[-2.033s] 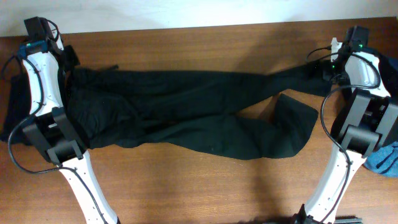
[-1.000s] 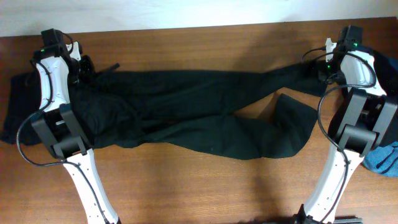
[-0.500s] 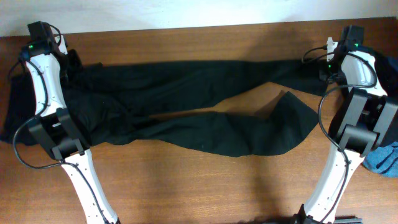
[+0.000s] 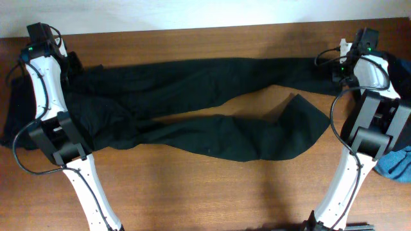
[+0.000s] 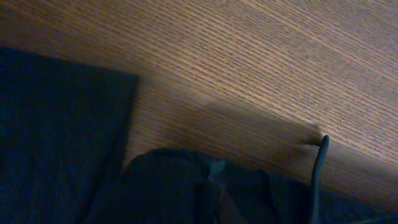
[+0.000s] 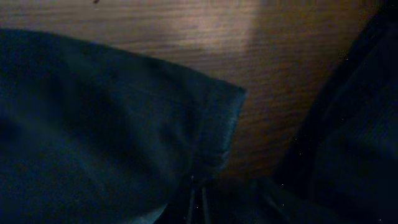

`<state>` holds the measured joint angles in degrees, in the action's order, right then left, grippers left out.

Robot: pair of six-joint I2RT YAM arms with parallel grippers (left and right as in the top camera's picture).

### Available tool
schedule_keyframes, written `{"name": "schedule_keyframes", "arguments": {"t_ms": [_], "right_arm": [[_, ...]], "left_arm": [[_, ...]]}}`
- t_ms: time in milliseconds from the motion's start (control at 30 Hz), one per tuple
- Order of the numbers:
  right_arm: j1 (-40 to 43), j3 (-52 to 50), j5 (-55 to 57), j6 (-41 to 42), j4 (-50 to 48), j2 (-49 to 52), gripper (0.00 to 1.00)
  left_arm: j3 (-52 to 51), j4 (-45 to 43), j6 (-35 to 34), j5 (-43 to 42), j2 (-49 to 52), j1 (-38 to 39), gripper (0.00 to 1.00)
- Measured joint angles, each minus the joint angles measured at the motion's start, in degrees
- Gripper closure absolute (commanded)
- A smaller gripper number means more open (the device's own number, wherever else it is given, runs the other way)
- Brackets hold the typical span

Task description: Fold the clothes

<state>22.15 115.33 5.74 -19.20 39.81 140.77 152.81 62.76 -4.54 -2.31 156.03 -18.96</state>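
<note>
A long pair of black trousers (image 4: 192, 96) lies stretched across the wooden table (image 4: 192, 186), waist at the left and legs running right. My left gripper (image 4: 70, 64) is at the far left corner, shut on the bunched waist fabric (image 5: 168, 186). At the far right, my right gripper (image 4: 335, 68) is shut on the hem of the upper leg (image 6: 217, 124), which runs nearly straight between the two grippers. The lower leg ends loose at the front right (image 4: 302, 128). Both grippers' fingers are lost in dark cloth in the wrist views.
Another black garment (image 4: 13, 109) lies at the table's left edge under the left arm. A dark garment (image 4: 399, 64) sits behind the right arm, and a blue piece (image 4: 395, 163) lies at the right edge. A thin dark cord (image 5: 319, 165) sticks up from the waist.
My left gripper has moved left and back with the waist. The upper trouser leg has drawn straighter and tauter between the grippers. The right gripper has barely moved.
</note>
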Motion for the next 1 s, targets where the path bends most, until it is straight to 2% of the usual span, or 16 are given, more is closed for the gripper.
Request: {"name": "schedule_keyframes", "arguments": {"t_ms": [467,533,600,633,667,700,767,1000], "right_arm": [[-0.3,0.0,1.2,-4.5,-5.5,0.9,0.96],[-0.3,0.0,1.2,-4.9,-5.7,1.0,0.95],[-0.4,0.0,1.5,-4.8,-5.8,1.0,0.52],[-0.4,0.0,2.5,-5.0,-6.2,1.0,0.4],[-0.3,0.2,3.1,-5.0,-6.5,1.0,0.35],[-0.2,0.6,3.5,-4.9,-6.6,1.0,0.22],[0.0,1.2,4.2,-4.5,-6.6,1.0,0.01],[-2.3,7.0,4.3,-3.1,-2.3,1.5,0.01]], "left_arm": [[0.0,0.3,-0.9,0.0,0.0,-1.2,0.99],[0.0,0.3,-0.9,0.0,0.0,-1.2,0.8],[0.0,0.2,-0.8,0.3,0.0,-1.2,0.58],[0.0,0.2,-1.1,0.7,0.0,-1.4,0.53],[0.0,0.1,-0.9,1.0,0.0,-1.5,0.49],[0.0,0.0,-0.9,1.2,0.0,-1.8,0.44],[0.0,0.0,-0.8,1.3,0.0,-2.4,0.43],[2.3,0.7,0.4,1.0,0.0,-2.9,0.43]]}}
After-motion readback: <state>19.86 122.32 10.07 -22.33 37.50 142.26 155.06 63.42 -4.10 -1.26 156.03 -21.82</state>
